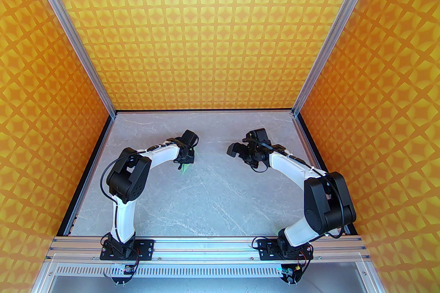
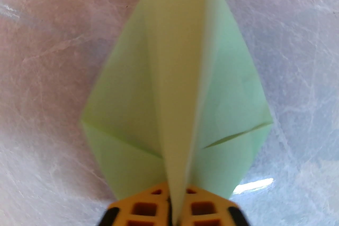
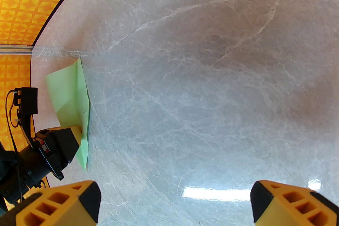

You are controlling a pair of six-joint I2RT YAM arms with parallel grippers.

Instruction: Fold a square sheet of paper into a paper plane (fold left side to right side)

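Observation:
The pale mint-green paper plane [image 2: 225,87] is a pointed dart with spread wings and a raised centre keel. In the left wrist view that keel runs down between my left gripper's [image 2: 176,209] two yellow fingers, which stand close together on it. From above, a small green tip of the paper plane [image 1: 185,168] pokes out under my left gripper [image 1: 184,161] at the table's left-middle. The right wrist view has the paper plane [image 3: 70,97] at its left edge, standing on the table in my left gripper [image 3: 72,133]. My right gripper [image 3: 174,201] is open and holds nothing, and it hovers to the plane's right [image 1: 232,149].
The grey marble table [image 1: 206,209] is bare between and in front of the two arms. Orange patterned walls [image 1: 220,27] enclose it at the left, back and right. An aluminium rail [image 1: 206,245] with the arm bases runs along the near edge.

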